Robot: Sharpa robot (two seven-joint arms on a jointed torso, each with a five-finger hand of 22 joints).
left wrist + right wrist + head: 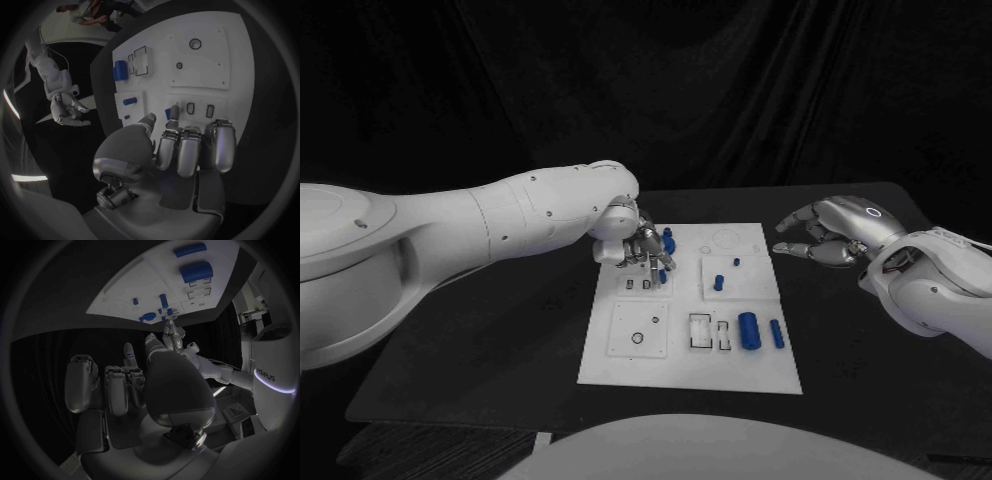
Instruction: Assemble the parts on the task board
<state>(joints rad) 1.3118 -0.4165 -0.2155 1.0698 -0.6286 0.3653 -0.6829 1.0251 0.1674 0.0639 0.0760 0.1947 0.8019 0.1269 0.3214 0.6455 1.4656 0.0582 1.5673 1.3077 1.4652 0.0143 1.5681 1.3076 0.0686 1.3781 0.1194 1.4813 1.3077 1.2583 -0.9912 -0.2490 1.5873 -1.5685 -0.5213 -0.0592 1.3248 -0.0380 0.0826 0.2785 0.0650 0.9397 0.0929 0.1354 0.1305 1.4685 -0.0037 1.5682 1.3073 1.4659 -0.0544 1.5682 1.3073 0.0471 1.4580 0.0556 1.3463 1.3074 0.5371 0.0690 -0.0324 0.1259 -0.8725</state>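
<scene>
Left hand (pixel 638 247) over far-left part of task board (pixel 620 360), fingers bunched downward at a small blue part (pixel 662 277); grip on it unclear. Right hand (pixel 829 235) off board's far-right edge, fingers loosely curled, empty.

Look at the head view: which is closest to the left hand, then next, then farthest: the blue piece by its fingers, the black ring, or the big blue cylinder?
From the left hand:
1. Blue piece, at the board's far end, right by the fingers.
2. Black ring, on the board's near left part.
3. Big blue cylinder, on the board's near right part.
</scene>
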